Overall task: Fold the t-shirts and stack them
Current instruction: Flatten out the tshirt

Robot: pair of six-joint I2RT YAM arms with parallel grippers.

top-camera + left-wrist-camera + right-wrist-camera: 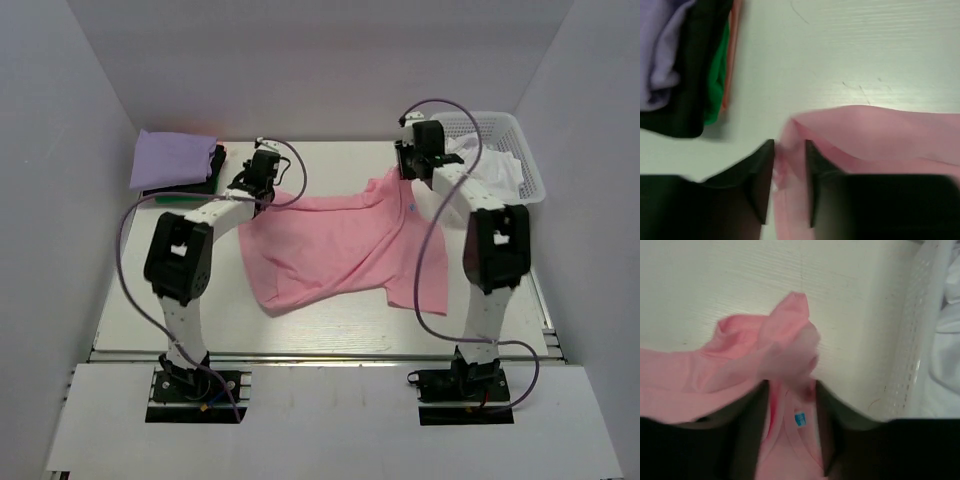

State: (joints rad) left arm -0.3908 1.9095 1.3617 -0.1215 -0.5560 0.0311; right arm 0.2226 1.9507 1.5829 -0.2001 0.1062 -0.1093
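Lying rumpled across the middle of the white table (330, 332), a pink t-shirt (330, 250) is gripped at two points along its far edge. The left pincer (790, 155) is almost closed, pinching a fold of pink cloth at the shirt's left corner. The right pincer (790, 400) is narrowed around bunched pink fabric near the neckline. A small blue tag (799, 419) shows there, its writing too small to read. In the table's far left corner, a lavender t-shirt (172, 158) tops a pile with a black t-shirt (695, 65) and a green t-shirt (717, 75) beneath. A white lattice basket (530, 168) stands far right.
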